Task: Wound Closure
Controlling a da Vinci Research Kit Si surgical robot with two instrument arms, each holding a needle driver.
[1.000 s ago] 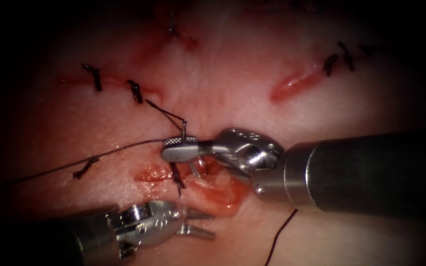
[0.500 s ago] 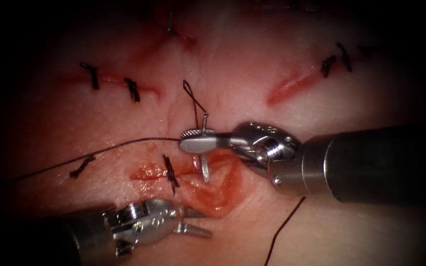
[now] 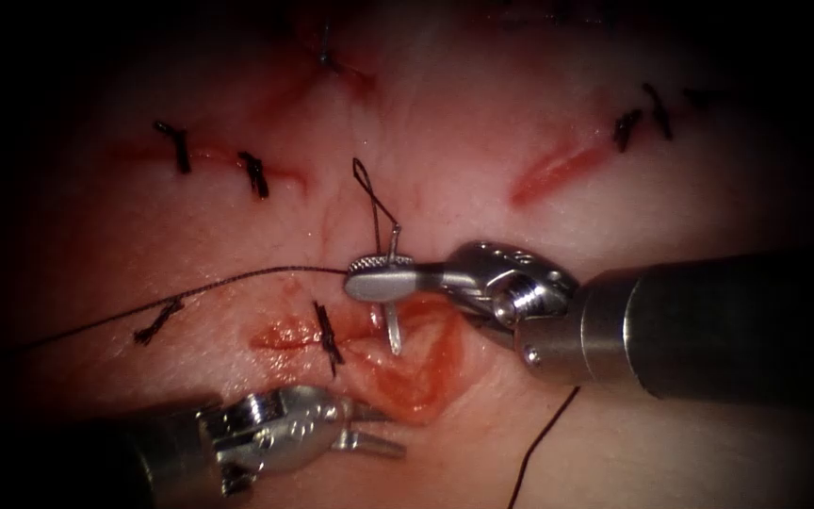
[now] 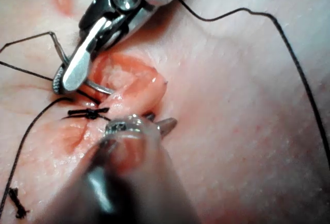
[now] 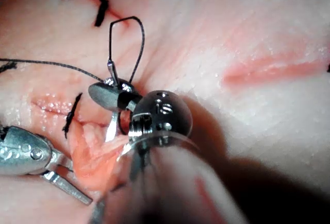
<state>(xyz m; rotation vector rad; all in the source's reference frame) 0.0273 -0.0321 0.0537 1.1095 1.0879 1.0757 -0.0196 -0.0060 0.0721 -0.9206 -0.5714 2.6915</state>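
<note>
My right tool point(image 3: 376, 280) comes in from the right, jaws shut on the curved needle point(image 3: 394, 325) close to its tail end. The needle hangs below the jaws, its tip at the raw flesh of the open cut point(image 3: 421, 368); I cannot tell if it has gone in. Black thread point(image 3: 366, 188) loops up from the tail, and a long strand point(image 3: 190, 294) runs left. One stitch point(image 3: 327, 335) crosses the cut's left part. My left tool point(image 3: 377, 427) sits below the cut, open and holding nothing. In the wrist views: the right tool point(image 4: 63, 81) point(image 5: 103, 94), the needle point(image 4: 98, 86) point(image 5: 111, 130), the left tool point(image 4: 154, 126) point(image 5: 77, 180).
Older stitched cuts lie on the tissue at the upper left point(image 3: 254, 174) and upper right point(image 3: 628, 127), beside a short red cut point(image 3: 558, 170). A knot with cut ends point(image 3: 157, 320) sits under the long strand. A loose thread point(image 3: 539, 443) trails below the right shaft.
The right tool has moved right with the needle, away from the stitch to the open part of the cut. The thread loop has swung upward. The left tool has barely moved.
</note>
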